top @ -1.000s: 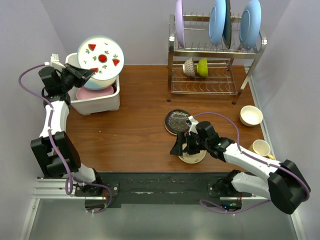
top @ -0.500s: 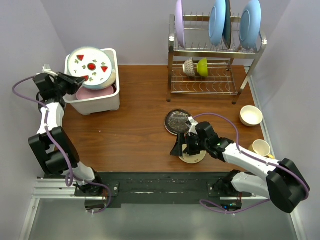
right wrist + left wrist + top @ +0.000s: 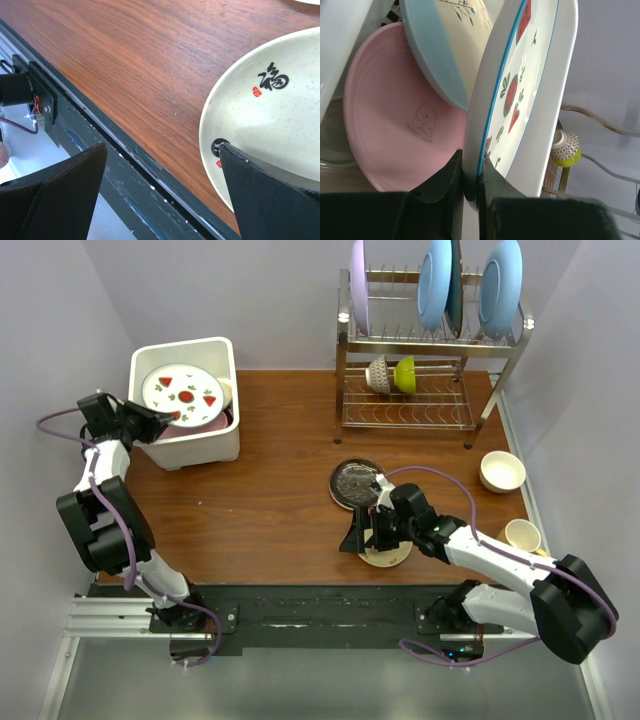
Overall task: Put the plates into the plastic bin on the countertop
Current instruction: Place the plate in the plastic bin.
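My left gripper (image 3: 160, 421) is shut on the rim of the white plate with fruit motifs (image 3: 182, 393), which lies tilted inside the plastic bin (image 3: 190, 448). In the left wrist view the jaws (image 3: 471, 175) pinch that plate (image 3: 530, 90); behind it lean a pink plate (image 3: 395, 125) and a half-blue half-cream plate (image 3: 445, 55). My right gripper (image 3: 368, 533) stands open low over the countertop (image 3: 270, 490), one finger over the small yellowish plate (image 3: 390, 554) (image 3: 270, 125). A dark glass plate (image 3: 352, 483) lies just behind it.
A two-tier wire rack (image 3: 430, 400) at the back right holds lilac and light-blue plates upright, with bowls on its lower tier. A cream bowl (image 3: 502, 471) and a mug (image 3: 522, 536) sit at the right. The black front rail (image 3: 100, 150) runs under my right gripper.
My left gripper has lowered the fruit plate from above the bin down into it, with the arm swinging left. The right arm has not moved.
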`<control>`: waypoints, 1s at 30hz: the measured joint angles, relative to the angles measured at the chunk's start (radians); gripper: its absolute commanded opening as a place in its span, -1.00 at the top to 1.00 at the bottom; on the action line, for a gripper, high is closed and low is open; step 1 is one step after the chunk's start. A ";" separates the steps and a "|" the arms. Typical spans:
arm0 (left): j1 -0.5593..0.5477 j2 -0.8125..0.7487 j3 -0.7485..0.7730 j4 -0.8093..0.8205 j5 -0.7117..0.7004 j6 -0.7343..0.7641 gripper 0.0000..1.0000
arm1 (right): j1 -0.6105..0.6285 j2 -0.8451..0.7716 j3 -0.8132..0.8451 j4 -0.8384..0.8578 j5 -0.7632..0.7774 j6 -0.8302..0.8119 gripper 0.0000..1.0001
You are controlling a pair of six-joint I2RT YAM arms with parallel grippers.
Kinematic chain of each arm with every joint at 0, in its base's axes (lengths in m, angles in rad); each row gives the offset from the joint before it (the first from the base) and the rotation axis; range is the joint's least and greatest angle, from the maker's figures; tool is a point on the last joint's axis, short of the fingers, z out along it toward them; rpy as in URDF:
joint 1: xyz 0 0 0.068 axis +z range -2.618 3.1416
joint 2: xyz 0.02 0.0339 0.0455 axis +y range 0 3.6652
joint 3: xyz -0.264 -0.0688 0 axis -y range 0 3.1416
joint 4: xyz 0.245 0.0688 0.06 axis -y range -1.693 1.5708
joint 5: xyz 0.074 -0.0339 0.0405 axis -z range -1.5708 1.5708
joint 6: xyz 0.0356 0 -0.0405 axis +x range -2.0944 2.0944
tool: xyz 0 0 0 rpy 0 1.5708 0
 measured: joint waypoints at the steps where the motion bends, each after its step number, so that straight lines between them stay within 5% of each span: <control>1: 0.000 0.007 0.011 -0.004 -0.002 0.010 1.00 | 0.000 0.003 0.000 0.002 -0.002 0.000 -0.97; 24: -0.084 0.199 0.270 -0.225 -0.085 0.146 1.00 | 0.000 0.063 0.000 0.007 -0.004 0.000 -0.97; 30: -0.098 0.238 0.368 -0.278 -0.106 0.154 0.77 | 0.000 0.068 0.000 0.006 -0.004 0.000 -0.97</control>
